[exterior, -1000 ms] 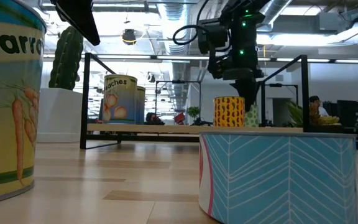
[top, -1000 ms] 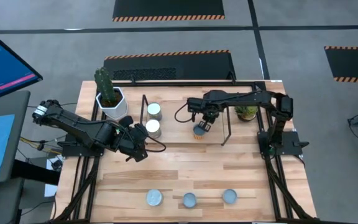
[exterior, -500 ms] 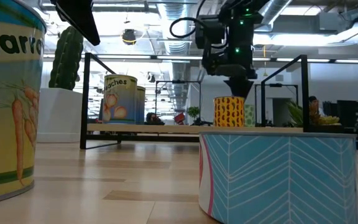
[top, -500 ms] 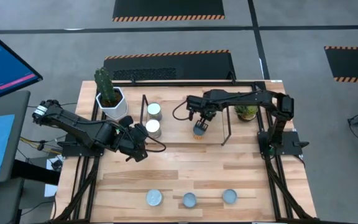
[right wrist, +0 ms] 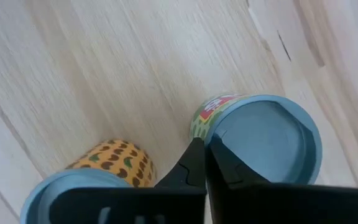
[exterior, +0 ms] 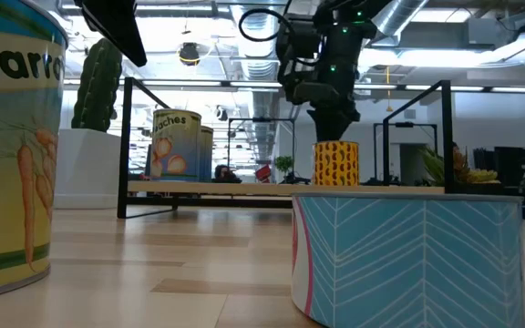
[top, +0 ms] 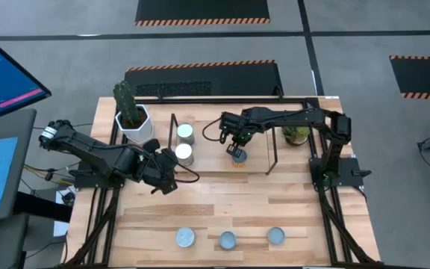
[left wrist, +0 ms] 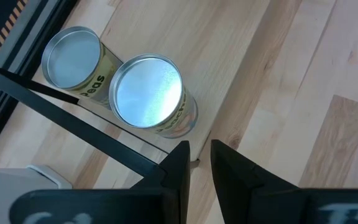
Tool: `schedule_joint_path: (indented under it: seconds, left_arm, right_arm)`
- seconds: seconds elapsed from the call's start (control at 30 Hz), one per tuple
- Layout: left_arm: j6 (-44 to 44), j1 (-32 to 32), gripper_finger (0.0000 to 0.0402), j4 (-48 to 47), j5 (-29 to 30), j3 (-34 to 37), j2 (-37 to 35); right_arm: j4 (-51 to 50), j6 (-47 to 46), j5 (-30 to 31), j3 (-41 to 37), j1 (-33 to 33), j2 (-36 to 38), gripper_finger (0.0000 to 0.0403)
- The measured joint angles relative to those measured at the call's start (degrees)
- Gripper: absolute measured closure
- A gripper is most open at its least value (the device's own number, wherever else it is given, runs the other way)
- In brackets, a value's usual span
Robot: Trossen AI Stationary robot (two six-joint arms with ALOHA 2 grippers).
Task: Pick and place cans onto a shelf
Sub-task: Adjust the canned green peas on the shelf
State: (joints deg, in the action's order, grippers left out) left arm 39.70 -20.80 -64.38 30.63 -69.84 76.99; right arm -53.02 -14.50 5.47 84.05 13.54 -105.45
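Two silver-topped cans (top: 184,143) stand on the shelf (top: 272,153) at its left end, and also show in the left wrist view (left wrist: 148,93). A yellow can with a pale blue top (right wrist: 89,180) and a green-and-red can with a blue top (right wrist: 263,140) stand near the shelf's middle. My right gripper (top: 235,146) is shut and points down just above them, with its tips (right wrist: 207,158) between the two. In the low view it hangs over the yellow can (exterior: 335,164). My left gripper (left wrist: 199,162) waits slightly open on the near side of the silver-topped cans. My right gripper's shut fingertips (right wrist: 197,149) stand right beside the green-and-red can's side wall (right wrist: 205,121), coming from above. I cannot tell whether they touch it. Both cans stand upright on the shelf board.
Three more cans stand along the near edge (top: 186,237), (top: 228,240), (top: 275,236); two of them loom large in the low view (exterior: 7,155), (exterior: 408,255). A white pot with a cactus (top: 133,116) stands at the far left. A small green plant (top: 297,134) stands at the far right.
My right gripper has gone a little toward the table's left and far edges, over the yellow can, which stays in place. The green can that showed beside the yellow one in the low view no longer shows there.
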Motion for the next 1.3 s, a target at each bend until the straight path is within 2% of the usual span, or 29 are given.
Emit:
schedule_joint_path:
  seconds: [0.27,1.3]
  left_arm:
    - [0.0,0.0,0.0349,0.0,0.0,0.0,0.0]
    - [0.0,0.0,0.0349,0.0,0.0,0.0,0.0]
  right_arm:
    - [2.1,0.0,-0.1,0.0,0.0,0.0,0.0350]
    - [2.5,4.7,0.4,0.0,-0.1,0.1,0.0343]
